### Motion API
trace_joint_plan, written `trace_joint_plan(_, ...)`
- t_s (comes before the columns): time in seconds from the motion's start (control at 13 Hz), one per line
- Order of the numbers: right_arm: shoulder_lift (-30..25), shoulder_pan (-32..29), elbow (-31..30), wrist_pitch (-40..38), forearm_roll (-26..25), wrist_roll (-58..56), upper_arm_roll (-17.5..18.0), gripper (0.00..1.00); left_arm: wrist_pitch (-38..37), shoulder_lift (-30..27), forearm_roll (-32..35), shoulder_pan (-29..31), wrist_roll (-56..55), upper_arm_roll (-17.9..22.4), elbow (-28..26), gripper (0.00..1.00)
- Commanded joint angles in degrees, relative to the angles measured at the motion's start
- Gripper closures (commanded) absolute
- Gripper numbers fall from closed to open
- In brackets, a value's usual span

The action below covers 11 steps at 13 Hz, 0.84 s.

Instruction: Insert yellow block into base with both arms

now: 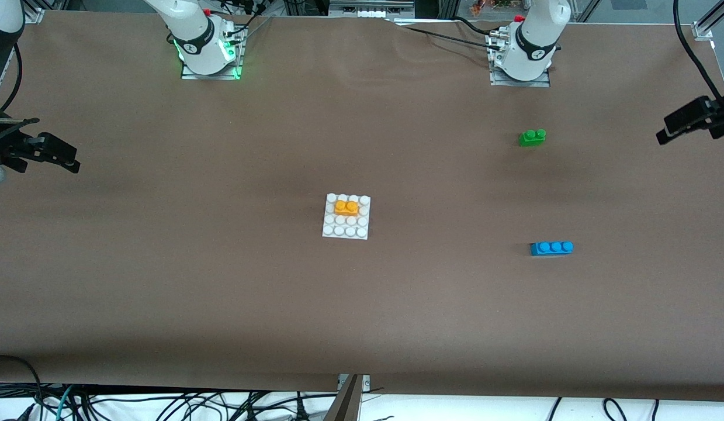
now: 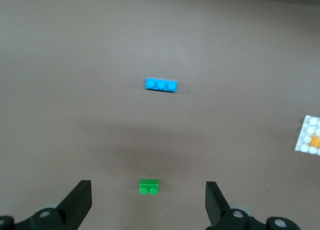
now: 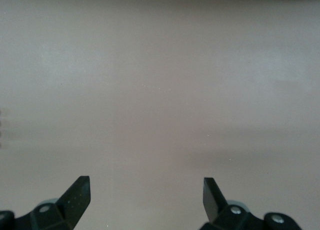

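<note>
- I see the yellow block (image 1: 346, 207) already sitting on the base (image 1: 346, 232), in its second stud row from the edge farthest from the front camera.
- The left gripper (image 2: 149, 202) hangs with jaws spread above the green brick (image 2: 149, 187), well apart from the base.
- The right gripper (image 3: 146, 200) has its jaws spread too, over the bare surface (image 1: 163, 263).
- I judge the insertion finished; next I only check that the block is seated, and both arms wait.

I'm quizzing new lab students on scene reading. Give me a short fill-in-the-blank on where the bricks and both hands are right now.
1. The yellow block sits on the ____, a white studded plate.
2. The blue brick has ____ studs.
3. The green brick lies ____ from the front camera than the blue brick.
4. The left hand and right hand are both ____, holding nothing.

Missing words: base; three; farther; open
</note>
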Motion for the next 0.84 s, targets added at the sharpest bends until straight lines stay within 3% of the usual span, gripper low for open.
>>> trace_joint_plan(0.0,0.51,-0.48,1.44,-0.93,-0.09,-0.89,0.30,0.00,0.49,-2.31,3.94,1.62,1.79,-3.73,-3.63,0.00)
trace_joint_plan(0.77,0.60,-0.48,1.44,-0.93,0.00,-0.89,0.30,0.00,-0.13,-0.20,-0.54,4.61,2.14,-2.86,-1.44,0.00)
